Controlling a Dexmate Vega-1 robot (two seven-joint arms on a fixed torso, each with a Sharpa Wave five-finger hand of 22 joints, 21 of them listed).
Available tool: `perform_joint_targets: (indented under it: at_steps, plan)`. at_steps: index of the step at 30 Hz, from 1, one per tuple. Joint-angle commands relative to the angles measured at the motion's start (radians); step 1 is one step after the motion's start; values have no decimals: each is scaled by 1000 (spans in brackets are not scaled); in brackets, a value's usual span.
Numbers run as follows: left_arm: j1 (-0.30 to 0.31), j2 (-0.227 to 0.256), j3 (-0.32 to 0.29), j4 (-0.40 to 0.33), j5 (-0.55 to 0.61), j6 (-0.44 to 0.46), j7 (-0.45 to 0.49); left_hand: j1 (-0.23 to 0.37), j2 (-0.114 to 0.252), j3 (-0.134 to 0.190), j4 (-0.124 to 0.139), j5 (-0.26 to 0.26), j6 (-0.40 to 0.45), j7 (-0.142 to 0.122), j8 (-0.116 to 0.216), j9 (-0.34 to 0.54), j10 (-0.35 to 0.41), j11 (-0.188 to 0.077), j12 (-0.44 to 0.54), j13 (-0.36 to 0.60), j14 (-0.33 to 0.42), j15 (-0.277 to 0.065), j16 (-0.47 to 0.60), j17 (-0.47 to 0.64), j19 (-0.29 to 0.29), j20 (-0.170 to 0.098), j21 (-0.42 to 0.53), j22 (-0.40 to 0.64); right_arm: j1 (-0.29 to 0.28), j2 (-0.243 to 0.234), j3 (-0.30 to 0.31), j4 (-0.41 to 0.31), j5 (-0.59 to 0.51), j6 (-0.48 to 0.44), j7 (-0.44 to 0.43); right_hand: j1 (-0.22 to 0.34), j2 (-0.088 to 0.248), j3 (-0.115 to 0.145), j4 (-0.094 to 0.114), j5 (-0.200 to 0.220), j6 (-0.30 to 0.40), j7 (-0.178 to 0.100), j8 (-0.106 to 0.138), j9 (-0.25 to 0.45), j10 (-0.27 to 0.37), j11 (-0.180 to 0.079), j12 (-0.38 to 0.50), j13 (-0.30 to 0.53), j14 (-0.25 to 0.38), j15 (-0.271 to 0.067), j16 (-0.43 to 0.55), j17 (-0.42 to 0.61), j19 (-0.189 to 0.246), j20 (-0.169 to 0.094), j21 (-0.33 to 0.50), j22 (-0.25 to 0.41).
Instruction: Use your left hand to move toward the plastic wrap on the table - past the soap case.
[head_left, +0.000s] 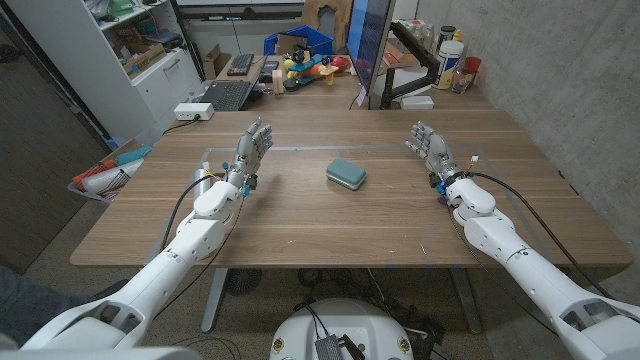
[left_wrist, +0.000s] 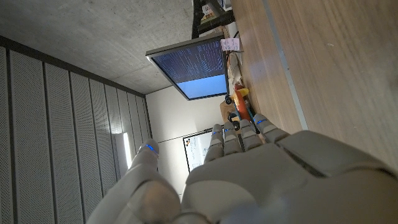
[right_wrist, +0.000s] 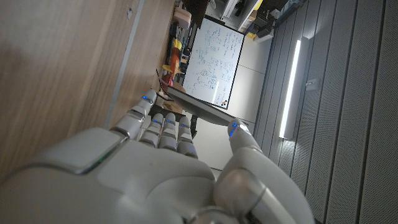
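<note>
Two hands wait over the wooden bench (head_left: 300, 225), and your left hand (head_left: 252, 148) is the one that has work to do. Its fingers are stretched and a little apart, and it holds nothing; the right hand (head_left: 428, 147) is in the same way open and empty, far on the other side. I judge that the approach is only at its start: the left hand is on the left part of the bench, and the soap case (head_left: 346, 173), a small teal box with round corners, lies near the middle, well apart from both hands. The plastic wrap I cannot see: a thin strip (head_left: 300, 148) of grey tape runs across the bench behind the soap case, from near the left fingertips toward the right, and the left wrist view shows a pale line (left_wrist: 287, 62) on the wood that may be the same thing, but I cannot be sure where its ends are. For the next move you probably need to carry the left hand to the right and forward, passing the soap case without pushing it. Between the left hand and the soap case the wood is bare, so you have room there. Behind the far edge stand a monitor (head_left: 368, 45) and a keyboard (head_left: 228, 95), so do not reach too far. Keep the forearm cable (head_left: 185, 205) free of the near left edge.
</note>
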Motion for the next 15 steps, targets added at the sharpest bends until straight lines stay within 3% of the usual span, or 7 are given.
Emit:
perform_joint_targets:
  at_steps: [1, 15]
  plan:
    - [37, -145, -180, -19, 165, 77, -103, 7, 1, 6, 2, 6, 2, 7, 4, 2, -4, 7, 8, 3, -2, 9, 5, 3, 1, 8, 5, 2, -36, 126, 163, -18, -145, -72, 91, 10, 0, 5, 0, 7, 9, 0, 5, 2, 10, 0, 3, 4, 7, 4, 8, 0, 8, 1, 5, 5]
    - [49, -256, -308, -44, 299, 128, -190, 7, 3, 4, 0, 5, 2, 6, 4, 2, -3, 6, 9, 3, -2, 8, 6, 3, -1, 11, -2, 2, -42, 240, 285, -20, -268, -111, 176, 10, 3, 1, -1, 7, 10, -1, 2, 2, 11, -1, 0, 4, 6, 4, 8, -4, 6, 0, 4, 5]
